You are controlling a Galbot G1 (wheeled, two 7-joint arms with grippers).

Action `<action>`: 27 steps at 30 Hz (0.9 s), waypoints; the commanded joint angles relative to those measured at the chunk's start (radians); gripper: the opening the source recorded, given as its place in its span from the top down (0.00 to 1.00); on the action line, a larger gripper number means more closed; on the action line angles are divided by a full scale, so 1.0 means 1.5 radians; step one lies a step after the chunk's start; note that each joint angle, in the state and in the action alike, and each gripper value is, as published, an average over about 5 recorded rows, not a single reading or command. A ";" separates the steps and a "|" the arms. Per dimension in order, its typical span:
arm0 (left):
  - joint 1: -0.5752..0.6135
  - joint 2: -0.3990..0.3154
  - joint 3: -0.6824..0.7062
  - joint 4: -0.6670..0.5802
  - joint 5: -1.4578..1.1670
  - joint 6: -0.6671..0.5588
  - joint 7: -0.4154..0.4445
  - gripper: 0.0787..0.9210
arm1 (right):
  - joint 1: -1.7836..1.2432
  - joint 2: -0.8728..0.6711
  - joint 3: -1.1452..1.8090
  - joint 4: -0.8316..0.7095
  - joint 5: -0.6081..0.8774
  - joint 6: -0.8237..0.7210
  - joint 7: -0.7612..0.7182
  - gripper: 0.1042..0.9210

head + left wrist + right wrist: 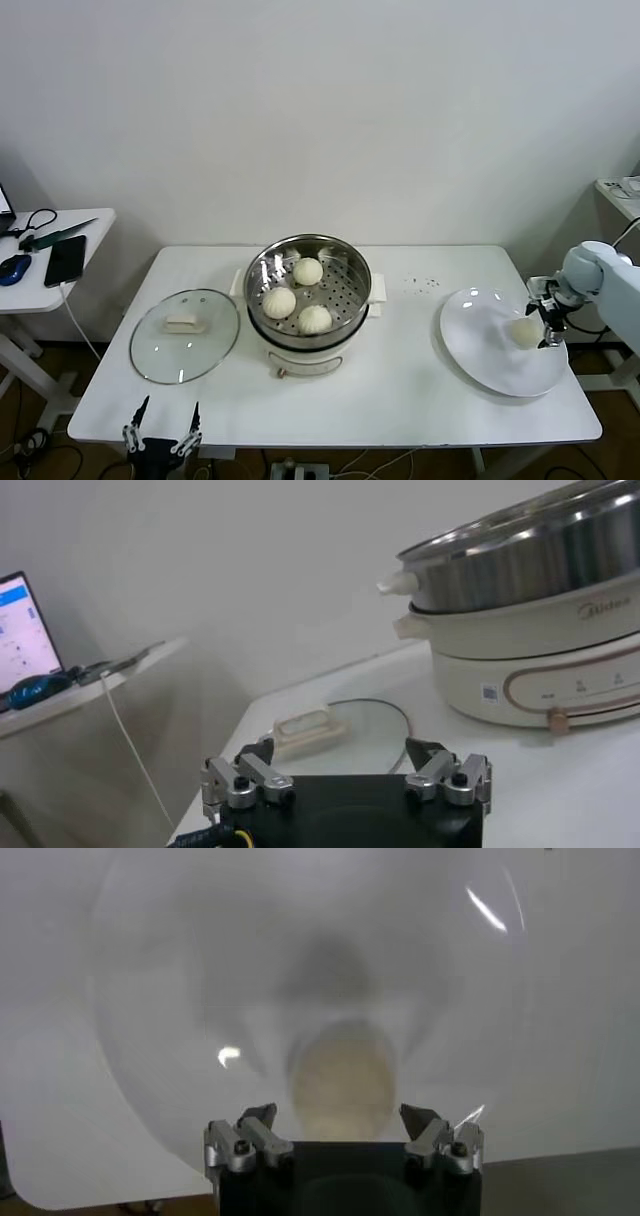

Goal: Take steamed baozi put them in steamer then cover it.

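Left pincer [161, 432] is idling at the bottom left of the head view, at the near desk [400, 400] edge, fingers spread wide and holding nothing. It's not needed for this step.

Glass cover [185, 334] is lying flat on the desk at left centre, cream handle up, just beside the steamer [308, 300] without clearly touching it. In the left wrist view the cover [340, 732] is sitting straight ahead of the open fingers, so that arm is looking well placed for the covering step later.

Steamer is sitting mid-frame, uncovered, with three baozi [279, 301] on the perforated tray. There's a free patch of tray on the right side, judging by the head view.

Step in hand: picking up the fourth baozi [526, 332], which is resting on the white plate [480, 350] at the right of the frame, toward its right rim. Right pincer [549, 318] is hanging right at that bun. In the right wrist view the last bun [342, 1083] is centred between the spread fingers, not yet gripped; pincer is open with nothing in it.

To do it well:
- Keep the bun centred and come down until the fingers are straddling its widest part.
- Close gently; dough is soft and will likely dent or slip.
- Lift straight up before moving left, clearing the plate rim and the steamer wall.
- Aim for the free patch, so it isn't landing on the other three.
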 commanded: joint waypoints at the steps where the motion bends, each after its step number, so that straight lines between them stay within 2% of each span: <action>1: -0.001 0.000 0.001 0.004 0.004 0.001 -0.001 0.12 | -0.025 0.034 0.034 -0.068 -0.026 0.023 -0.001 0.12; 15: 0.000 -0.001 0.006 0.009 0.005 0.000 -0.009 0.12 | -0.016 0.068 0.040 -0.115 -0.037 0.049 -0.005 0.12; 23: 0.003 -0.002 0.007 0.007 0.006 -0.001 -0.010 0.12 | -0.007 0.065 0.039 -0.113 -0.032 0.050 -0.014 0.27; 27: 0.006 -0.002 0.007 0.005 0.005 -0.004 -0.010 0.12 | 0.003 0.056 0.031 -0.101 -0.010 0.040 -0.018 0.31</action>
